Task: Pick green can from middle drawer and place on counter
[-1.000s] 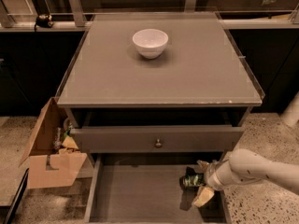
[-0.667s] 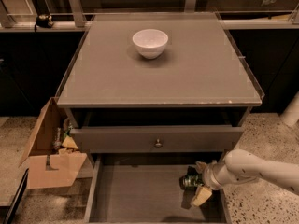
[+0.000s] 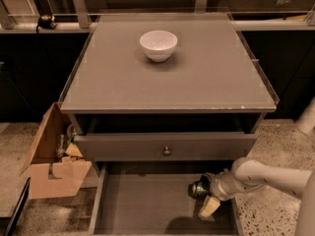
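Observation:
The green can [image 3: 199,188] is over the right side of the open middle drawer [image 3: 147,205], just below the knobbed drawer front. My gripper [image 3: 206,194] reaches in from the right on a white arm and is starting to close around the can. One tan finger [image 3: 209,206] shows below the can; the other is mostly hidden behind it. The can casts a shadow on the drawer floor. The counter [image 3: 206,77] is above, flat and grey-brown.
A white bowl [image 3: 158,44] stands on the counter, back of centre. The upper drawer with a round knob [image 3: 167,151] is slightly pulled out above the can. An open cardboard box [image 3: 54,163] with clutter sits on the speckled floor at left.
My gripper and the green can have shifted slightly to the left. Nothing else has moved.

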`<state>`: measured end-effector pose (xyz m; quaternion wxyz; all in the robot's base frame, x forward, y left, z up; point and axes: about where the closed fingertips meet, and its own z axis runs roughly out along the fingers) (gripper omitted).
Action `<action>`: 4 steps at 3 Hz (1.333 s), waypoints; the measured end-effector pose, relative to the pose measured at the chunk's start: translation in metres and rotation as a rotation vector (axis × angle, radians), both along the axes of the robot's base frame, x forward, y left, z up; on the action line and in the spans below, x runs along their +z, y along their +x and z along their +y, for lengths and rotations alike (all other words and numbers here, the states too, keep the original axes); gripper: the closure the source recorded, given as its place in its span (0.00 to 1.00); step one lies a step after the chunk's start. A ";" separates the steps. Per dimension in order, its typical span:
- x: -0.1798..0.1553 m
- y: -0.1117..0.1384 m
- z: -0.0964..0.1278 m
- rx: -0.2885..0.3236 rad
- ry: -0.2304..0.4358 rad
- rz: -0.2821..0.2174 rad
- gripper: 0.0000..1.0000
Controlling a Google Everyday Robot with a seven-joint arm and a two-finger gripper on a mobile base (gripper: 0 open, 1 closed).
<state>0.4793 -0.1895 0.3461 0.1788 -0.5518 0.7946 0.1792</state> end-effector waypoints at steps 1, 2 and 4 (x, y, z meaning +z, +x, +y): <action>0.000 0.000 0.000 0.000 0.000 0.000 0.25; 0.000 0.000 0.000 0.000 0.000 0.000 0.48; 0.000 0.000 0.000 0.000 0.000 0.000 0.94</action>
